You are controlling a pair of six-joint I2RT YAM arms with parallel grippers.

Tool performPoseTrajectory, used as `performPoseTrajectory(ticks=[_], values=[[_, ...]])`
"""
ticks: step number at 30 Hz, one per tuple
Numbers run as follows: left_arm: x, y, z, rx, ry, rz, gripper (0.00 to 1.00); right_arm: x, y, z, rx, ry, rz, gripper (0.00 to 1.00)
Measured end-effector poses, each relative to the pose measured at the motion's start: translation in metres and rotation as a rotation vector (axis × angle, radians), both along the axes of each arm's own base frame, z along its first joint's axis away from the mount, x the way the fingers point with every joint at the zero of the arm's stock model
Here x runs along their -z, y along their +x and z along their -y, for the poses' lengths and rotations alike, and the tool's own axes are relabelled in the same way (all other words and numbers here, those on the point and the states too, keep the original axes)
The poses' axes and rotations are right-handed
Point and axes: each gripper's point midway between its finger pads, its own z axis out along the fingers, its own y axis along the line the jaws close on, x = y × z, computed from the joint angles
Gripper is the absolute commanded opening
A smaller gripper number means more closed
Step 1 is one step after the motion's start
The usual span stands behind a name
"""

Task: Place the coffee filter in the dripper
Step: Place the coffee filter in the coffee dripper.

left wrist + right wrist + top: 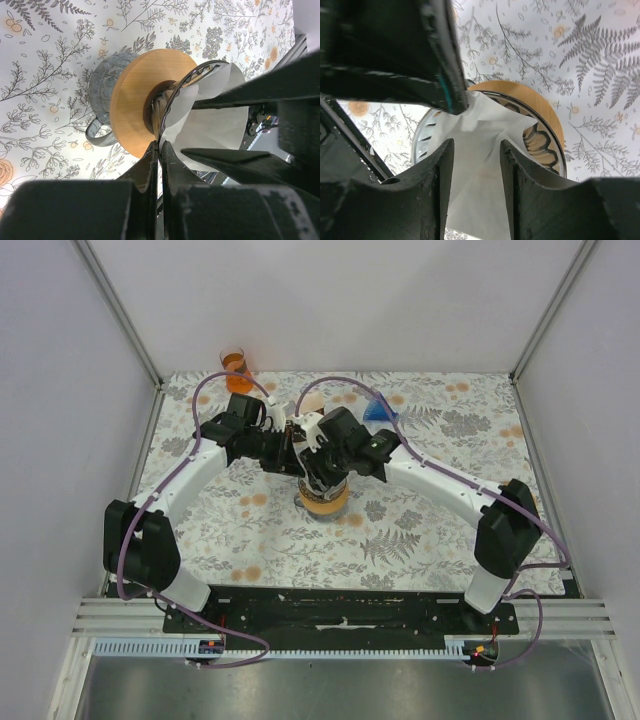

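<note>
The filter (485, 125) sat in the dripper (137, 95), its white paper spread inside the black wire cone and standing past the rim on one side; the dripper's wooden collar rested on a grey glass mug (100, 85) with a handle, which stood near the middle of the floral bench (420, 540); both arms met over it from either side; the left pincer (160, 150) was closed, its fingertips pinched together at the wire rim on what looked like the filter's edge, a thin pale strip showing between them; the right pincer (476, 144) was open, a finger on each side of the paper with a gap to each, gripping nothing; at the far edge of the bench, well apart from the dripper, stood an orange cup (233, 362), and a small blue thing (378, 412) lay behind the right arm, too small to tell what it was.
</note>
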Motion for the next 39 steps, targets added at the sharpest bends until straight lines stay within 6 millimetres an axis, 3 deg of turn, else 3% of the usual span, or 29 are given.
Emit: performPoseTrajectory(ticks=[6,12,19,24,32,39], values=[[-0.002,0.001,0.0,0.007,0.002,0.012,0.02,-0.037,-0.003,-0.003,-0.121,0.085,0.056,0.52],[-0.002,0.0,-0.001,0.011,0.007,0.013,0.02,-0.057,-0.01,-0.001,-0.297,0.119,0.142,0.72],[-0.002,0.0,-0.001,0.015,0.01,0.012,0.02,-0.087,-0.064,0.018,-0.758,0.158,0.461,0.88],[-0.002,-0.001,-0.001,0.016,0.01,0.012,0.02,-0.063,-0.096,0.026,-1.009,0.088,0.605,0.89],[-0.002,-0.001,-0.001,0.017,0.009,0.012,0.02,-0.029,-0.076,0.024,-1.079,-0.132,0.687,0.9],[-0.003,-0.001,-0.001,0.017,0.008,0.013,0.02,-0.006,-0.056,0.019,-1.071,-0.21,0.682,0.87]])
